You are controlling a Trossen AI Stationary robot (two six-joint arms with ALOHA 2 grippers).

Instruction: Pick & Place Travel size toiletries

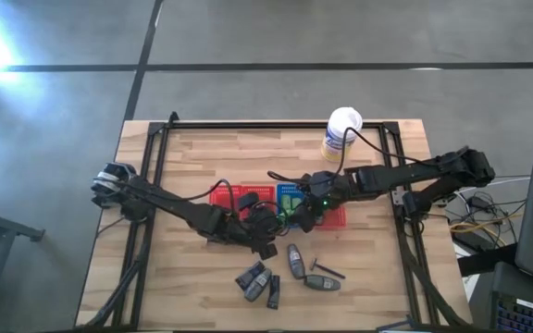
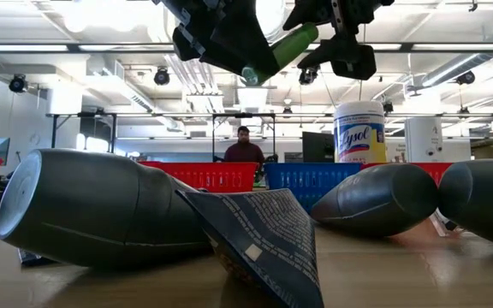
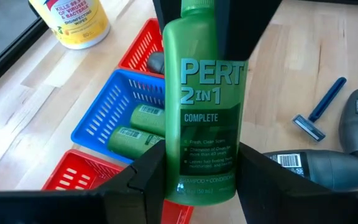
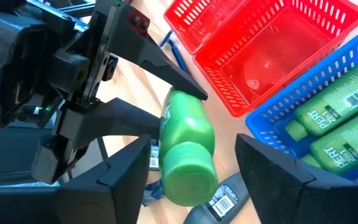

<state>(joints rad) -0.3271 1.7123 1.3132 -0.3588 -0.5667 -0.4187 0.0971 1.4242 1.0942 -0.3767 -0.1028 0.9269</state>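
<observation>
A bright green PERT bottle (image 3: 209,106) is in the air above the table's middle, tilted in the low view (image 2: 286,46). My left gripper (image 3: 201,165) is shut on it. My right gripper (image 4: 193,163) is open, with its fingers on either side of the bottle's cap end (image 4: 188,174); whether they touch it, I cannot tell. More green bottles (image 4: 335,118) lie in the blue basket (image 3: 98,121). Dark grey tubes (image 1: 294,260) and a razor (image 3: 319,109) lie on the table near its near edge. My left gripper pinches the green bottle between its two fingers (image 3: 146,171) at the base end (image 3: 204,183), with the fingers lying across the bottle. The bottle is lifted clear and slants up, cap end (image 2: 251,74) pointing away from this gripper toward my right one.
Red baskets (image 4: 272,46) flank the blue one (image 1: 291,197) at the table's middle; a grey tube (image 3: 156,61) lies in one. The large white tub (image 1: 342,132) stands near the far edge. A person (image 2: 244,151) stands in the room beyond. Bare wood lies to the left and right.
</observation>
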